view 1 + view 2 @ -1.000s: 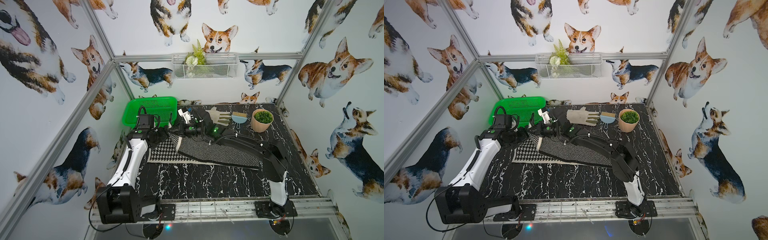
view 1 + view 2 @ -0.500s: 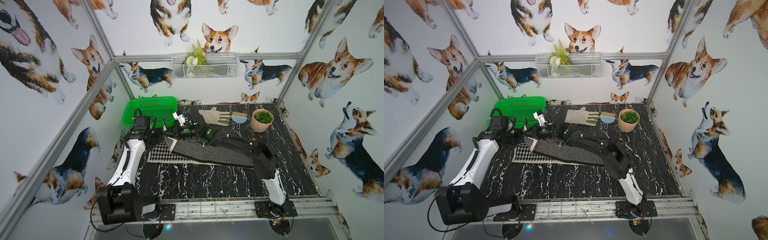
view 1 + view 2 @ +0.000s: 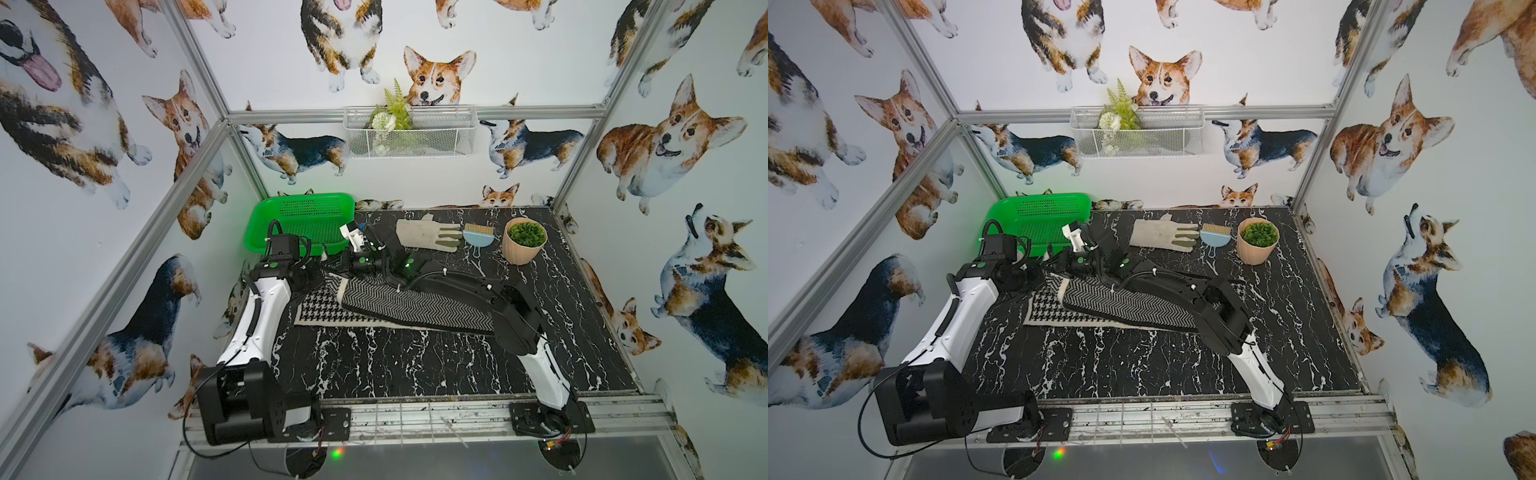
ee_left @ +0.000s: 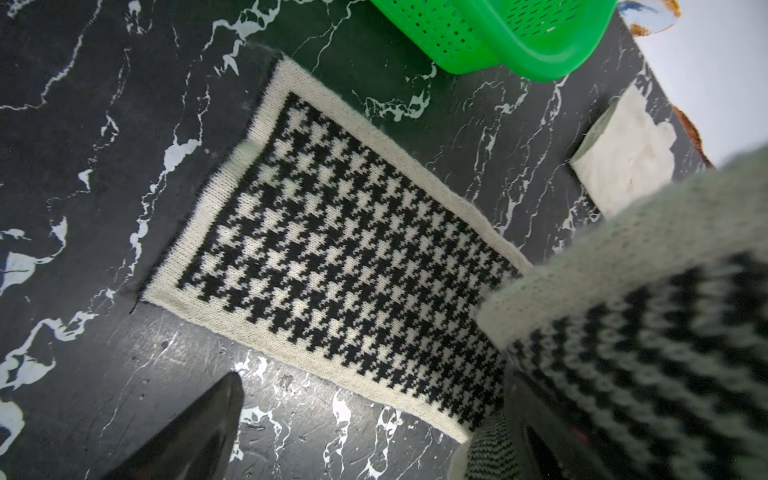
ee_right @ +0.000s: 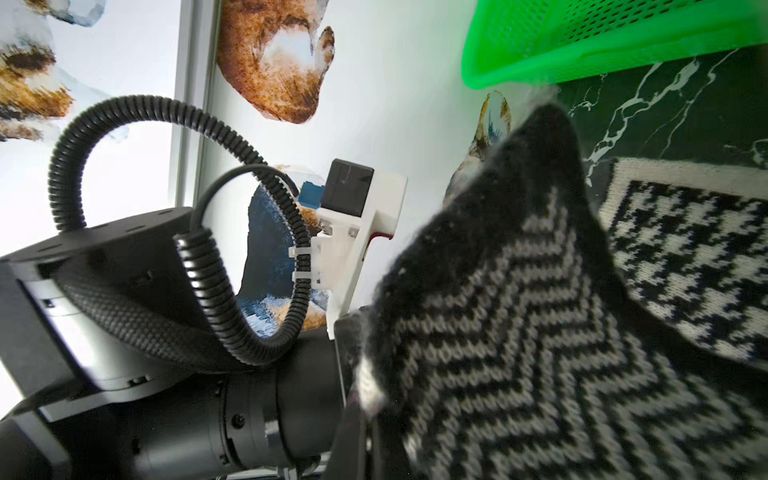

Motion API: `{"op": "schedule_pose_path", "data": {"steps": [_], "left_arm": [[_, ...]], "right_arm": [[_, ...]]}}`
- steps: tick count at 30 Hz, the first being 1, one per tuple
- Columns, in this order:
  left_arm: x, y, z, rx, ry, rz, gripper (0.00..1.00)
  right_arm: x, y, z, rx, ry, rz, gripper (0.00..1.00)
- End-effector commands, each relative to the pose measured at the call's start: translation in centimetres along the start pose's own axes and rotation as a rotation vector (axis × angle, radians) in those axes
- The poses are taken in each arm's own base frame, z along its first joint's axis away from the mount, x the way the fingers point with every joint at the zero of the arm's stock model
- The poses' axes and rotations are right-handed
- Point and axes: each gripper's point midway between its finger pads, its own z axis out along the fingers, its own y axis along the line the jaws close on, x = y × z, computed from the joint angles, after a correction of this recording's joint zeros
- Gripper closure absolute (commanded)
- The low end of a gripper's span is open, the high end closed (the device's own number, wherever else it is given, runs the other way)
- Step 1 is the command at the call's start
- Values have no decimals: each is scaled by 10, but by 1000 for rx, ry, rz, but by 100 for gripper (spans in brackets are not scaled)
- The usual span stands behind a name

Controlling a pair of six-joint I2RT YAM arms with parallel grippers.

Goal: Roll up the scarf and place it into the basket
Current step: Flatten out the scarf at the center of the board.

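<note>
Currently: scarf folded over, right pincer clamped on it

Scarf (image 3: 415, 305) lies on the surface (image 3: 415, 374), outside the basket (image 3: 305, 214), which stands at the far left corner. The herringbone face is folded over the houndstooth face, and one houndstooth end lies flat and bare at the left.

Right pincer (image 3: 332, 269) is closed tight on an edge of the folded herringbone layer. It holds that edge raised off the lower layer, near the basket's front rim.

Left pincer (image 3: 311, 279) stands wide above the bare houndstooth end and grips nothing. Both fingers show in the left wrist view, with the raised cloth close by, blurred.

Glove (image 3: 424, 235), brush (image 3: 477, 237) and pot (image 3: 523, 245) sit along the far edge, apart from the scarf.
</note>
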Motion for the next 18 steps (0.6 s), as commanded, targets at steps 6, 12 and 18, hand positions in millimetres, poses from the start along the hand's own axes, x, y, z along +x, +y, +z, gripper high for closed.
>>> {"op": "schedule_pose_path", "data": {"steps": [6, 12, 18], "left_arm": [[-24, -3, 17, 34, -22, 14, 0], [-33, 26, 17, -128, -25, -13, 0], [-43, 62, 8, -220, -69, -103, 0]], "right_arm": [[18, -46, 14, 80, 55, 87, 100], [23, -69, 23, 113, 71, 113, 95], [30, -86, 27, 133, 92, 128, 78]]}}
